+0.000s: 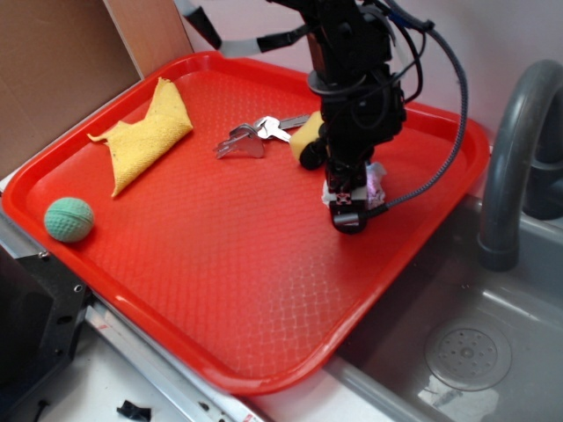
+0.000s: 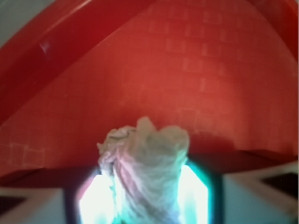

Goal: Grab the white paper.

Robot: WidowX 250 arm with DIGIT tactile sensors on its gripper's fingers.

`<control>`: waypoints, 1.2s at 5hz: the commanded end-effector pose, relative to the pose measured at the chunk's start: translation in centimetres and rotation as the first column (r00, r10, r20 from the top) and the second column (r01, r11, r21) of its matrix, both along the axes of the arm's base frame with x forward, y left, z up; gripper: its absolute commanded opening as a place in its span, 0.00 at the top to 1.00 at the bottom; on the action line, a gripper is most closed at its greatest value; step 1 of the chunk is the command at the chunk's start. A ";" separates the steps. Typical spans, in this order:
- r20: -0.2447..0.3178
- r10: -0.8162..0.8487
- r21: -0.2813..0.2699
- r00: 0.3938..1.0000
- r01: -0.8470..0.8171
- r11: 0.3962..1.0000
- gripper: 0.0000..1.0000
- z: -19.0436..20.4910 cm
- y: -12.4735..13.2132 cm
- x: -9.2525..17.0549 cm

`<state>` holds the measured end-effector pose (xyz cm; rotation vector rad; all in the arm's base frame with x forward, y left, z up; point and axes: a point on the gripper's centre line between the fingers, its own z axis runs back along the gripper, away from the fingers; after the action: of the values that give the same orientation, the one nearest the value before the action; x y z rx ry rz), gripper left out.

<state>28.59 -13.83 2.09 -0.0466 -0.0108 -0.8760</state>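
Gripping looks underway but unconfirmed: the tool (image 1: 350,204) stands low over the red tray (image 1: 264,369), toward its 3 o'clock side, with the white paper (image 1: 376,183) sitting between its fingers. In the wrist view the paper (image 2: 145,172) fills the gap between the two fingers (image 2: 195,198), and both seem close to its sides, so I read the tool as still closing on the paper. Whether the wad is lifted or resting on the tray, I cannot tell.

Risks from here, as judgements:
- Paper is soft and crumpled. It can compress and slide out on lift if the pinch catches only a loose fold, not the body of the wad.
- The wad sticks out well past the fingertips in the wrist view; a hold that far back may let the free end droop or tear away.
- A yellow sponge (image 1: 306,139) lies just beside the tool at its 10 o'clock, and keys (image 1: 251,136) lie a little further the same way. A sideways swing on departure could knock either.
- Tray rim at 3 o'clock is near; a low exit toward the sink (image 1: 457,352) could clip it and shake the paper loose.

The yellow cloth (image 1: 145,134) and green ball (image 1: 69,219) sit well apart, toward 9 o'clock, out of harm.
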 end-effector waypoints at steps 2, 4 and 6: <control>0.046 0.505 0.110 0.862 -0.507 0.855 1.00 9.8 1.7 -2.1; 0.089 0.736 0.034 0.672 -0.740 0.672 1.00 17.7 4.6 -8.6; 0.090 0.725 0.040 0.683 -0.730 0.683 1.00 18.0 6.0 -11.6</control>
<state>17.43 -6.19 19.40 0.0646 -0.0201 -0.0595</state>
